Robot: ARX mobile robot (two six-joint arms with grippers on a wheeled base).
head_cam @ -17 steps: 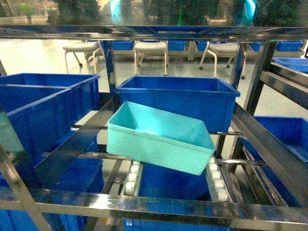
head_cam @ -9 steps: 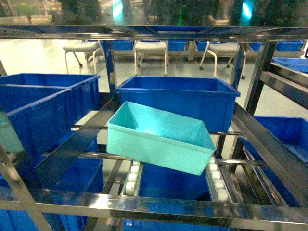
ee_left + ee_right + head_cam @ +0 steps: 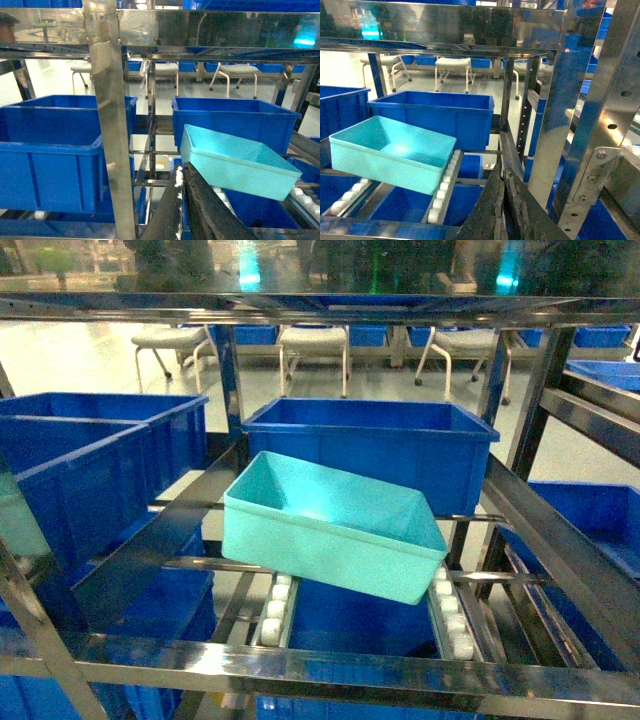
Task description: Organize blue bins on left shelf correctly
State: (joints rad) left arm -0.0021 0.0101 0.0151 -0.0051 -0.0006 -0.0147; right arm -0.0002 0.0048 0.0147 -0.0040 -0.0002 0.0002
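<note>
Nothing has shifted since a second ago; only the reflections on the top rail differ. The one light turquoise shallow plastic tub sits skewed across the white roller tracks of the shiny stainless-steel flow rack, in the middle lane, its right corner nearest. Just behind it stands one deep dark blue plastic crate; two more dark blue crates stand to the left, others show below and at right. White chairs stand far off. No readable writing shows. The left gripper and right gripper show dark fingers pressed together, holding nothing.
</note>
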